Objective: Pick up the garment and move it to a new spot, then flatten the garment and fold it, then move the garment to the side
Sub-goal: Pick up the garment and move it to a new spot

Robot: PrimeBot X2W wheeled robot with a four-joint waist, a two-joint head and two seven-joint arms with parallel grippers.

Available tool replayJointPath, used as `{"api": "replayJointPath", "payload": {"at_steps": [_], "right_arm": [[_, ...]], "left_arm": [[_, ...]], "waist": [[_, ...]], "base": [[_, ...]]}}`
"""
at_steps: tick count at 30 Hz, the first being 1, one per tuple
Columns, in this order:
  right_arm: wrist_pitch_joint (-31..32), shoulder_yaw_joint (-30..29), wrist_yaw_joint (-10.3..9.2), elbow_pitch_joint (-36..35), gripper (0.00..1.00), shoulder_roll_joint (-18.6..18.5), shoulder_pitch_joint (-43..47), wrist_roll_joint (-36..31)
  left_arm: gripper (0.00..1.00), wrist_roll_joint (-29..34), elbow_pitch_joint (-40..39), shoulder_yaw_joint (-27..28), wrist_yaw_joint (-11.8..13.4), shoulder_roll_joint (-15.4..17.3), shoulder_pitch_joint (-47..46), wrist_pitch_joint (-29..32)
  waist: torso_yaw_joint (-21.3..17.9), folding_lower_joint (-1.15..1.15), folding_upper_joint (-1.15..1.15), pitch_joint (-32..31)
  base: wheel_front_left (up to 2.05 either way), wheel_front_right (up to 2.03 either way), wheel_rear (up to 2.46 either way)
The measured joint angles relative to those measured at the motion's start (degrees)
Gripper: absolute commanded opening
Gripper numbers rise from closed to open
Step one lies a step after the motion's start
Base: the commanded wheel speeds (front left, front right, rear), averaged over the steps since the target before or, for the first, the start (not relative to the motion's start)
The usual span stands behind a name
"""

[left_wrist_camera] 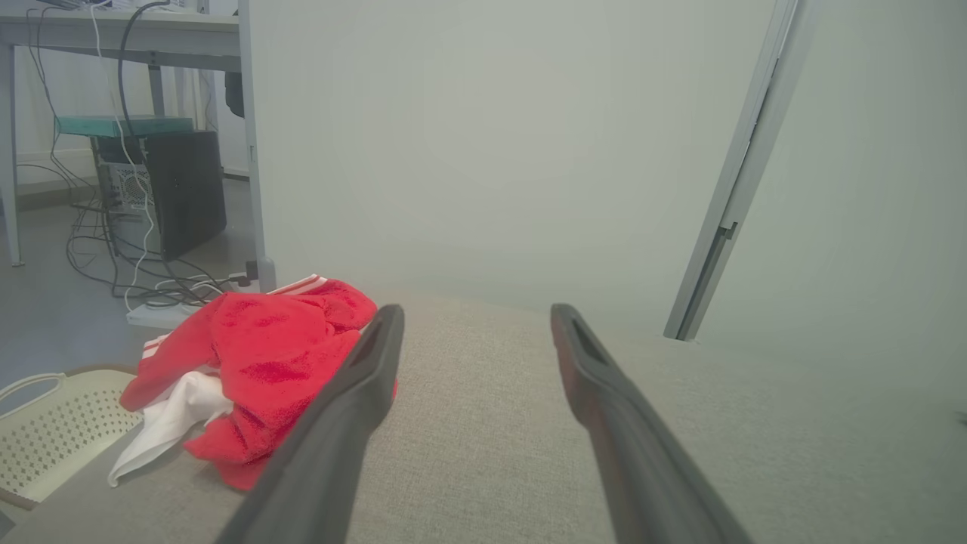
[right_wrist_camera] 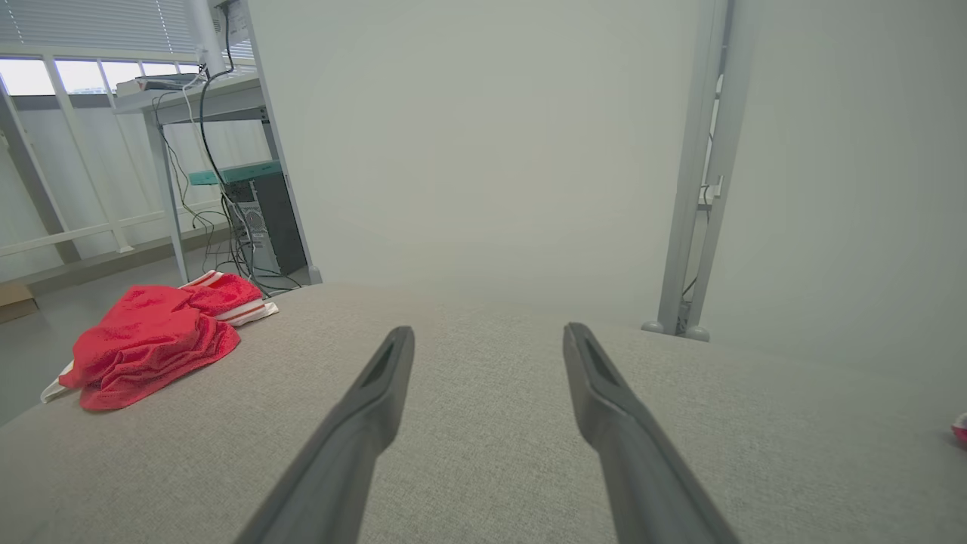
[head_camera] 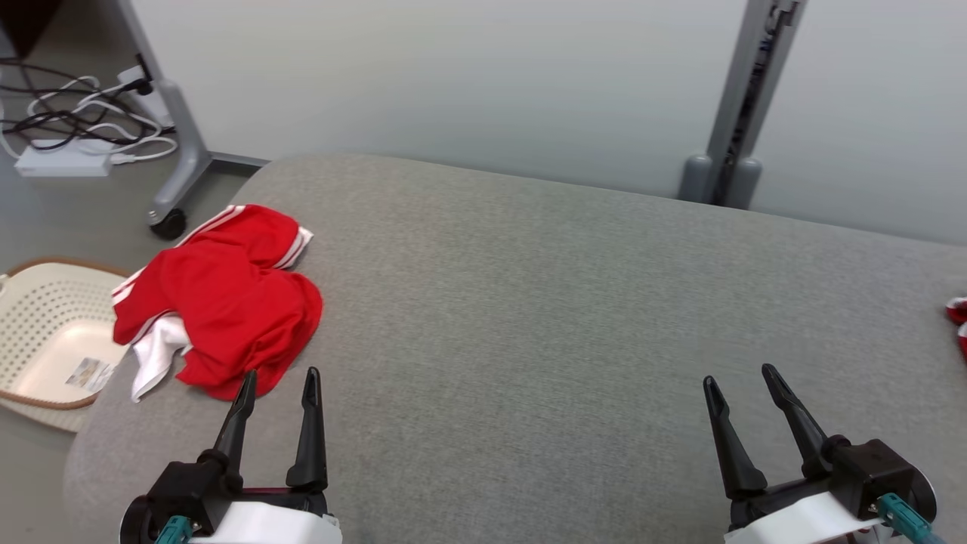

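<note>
Far-left corner of worktop (head_camera: 566,302), head view: garment (head_camera: 227,295) lies crumpled, red with white trim, close to the edge above the basket (head_camera: 45,317) on the floor.
left claw (head_camera: 280,374): jaws wide apart, empty. Tips are just beside the garment's near edge; they're well above the worktop, not touching. It's the nearer arm, so I'd pick with it.
right claw (head_camera: 739,375): spread wide, empty, well apart from the garment over bare fabric. I'd say that's room for the flatten.
left wrist view: garment (left_wrist_camera: 279,355) sits left of the left claw (left_wrist_camera: 476,310), partly hidden behind it and not between the jaws. I'd swing left before closing.
right wrist view: garment (right_wrist_camera: 151,347) far left; right claw (right_wrist_camera: 489,329) open over plain worktop.
right edge: red scrap (right_wrist_camera: 959,429), can't tell what it is.
status: pick not yet begun.
</note>
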Motion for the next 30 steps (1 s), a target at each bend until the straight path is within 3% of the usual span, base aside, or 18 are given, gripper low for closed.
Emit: {"api": "replayJointPath", "payload": {"at_steps": [15,30], "right_arm": [[-0.01,0.71,0.0,0.1,1.0,0.58,0.29,0.51],[0.0,1.57,0.0,0.19,1.0,-0.03,0.27,0.82]], "left_arm": [[1.0,-0.26,-1.19,0.88,1.12,0.0,0.88,0.0],[1.0,-1.12,-1.2,1.27,1.44,0.0,1.14,0.0]], "waist": [[8.96,0.0,0.0,-0.17],[10.39,0.0,0.0,0.01]], "base": [[0.0,0.0,0.0],[0.0,0.0,0.0]]}}
